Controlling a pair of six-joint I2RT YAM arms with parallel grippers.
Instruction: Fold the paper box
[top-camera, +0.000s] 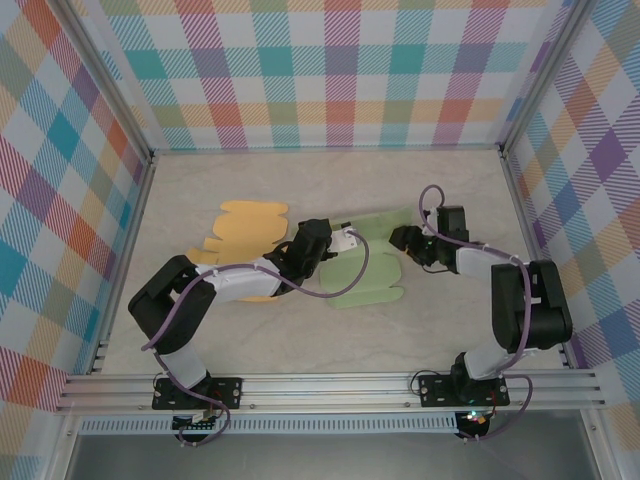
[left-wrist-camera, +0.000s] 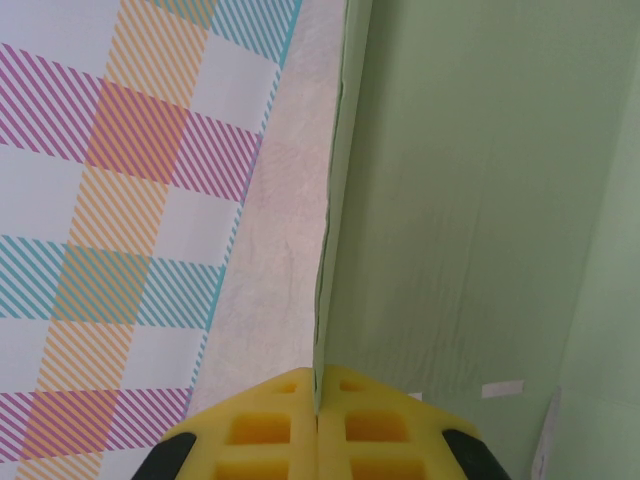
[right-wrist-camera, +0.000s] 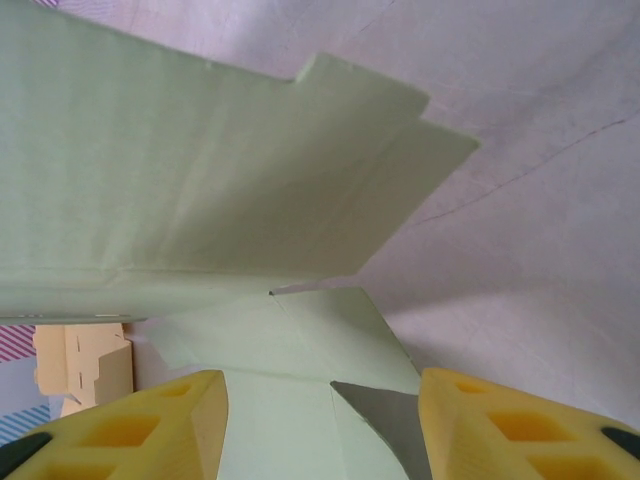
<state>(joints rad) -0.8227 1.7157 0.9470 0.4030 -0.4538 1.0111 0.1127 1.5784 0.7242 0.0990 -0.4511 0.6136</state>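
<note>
Box: the green box (top-camera: 365, 270) is a cut sheet, not yet closed up. It lies near the middle of the table (top-camera: 300, 340), between my two grippers.
Raised panel: in the right wrist view one panel of the box (right-wrist-camera: 200, 180) stands up above a lower flap.
Left gripper (left-wrist-camera: 317, 385): closed tight on a thin edge of the box (left-wrist-camera: 480, 200), which is pinched between my yellow fingers (left-wrist-camera: 260, 430).
Right gripper (right-wrist-camera: 325, 385): about half open at the right end of the box. The lower flap lies between the fingers and is not clamped.
Orange sheet (top-camera: 245, 230): flat, just left of the box, partly under my left arm.
</note>
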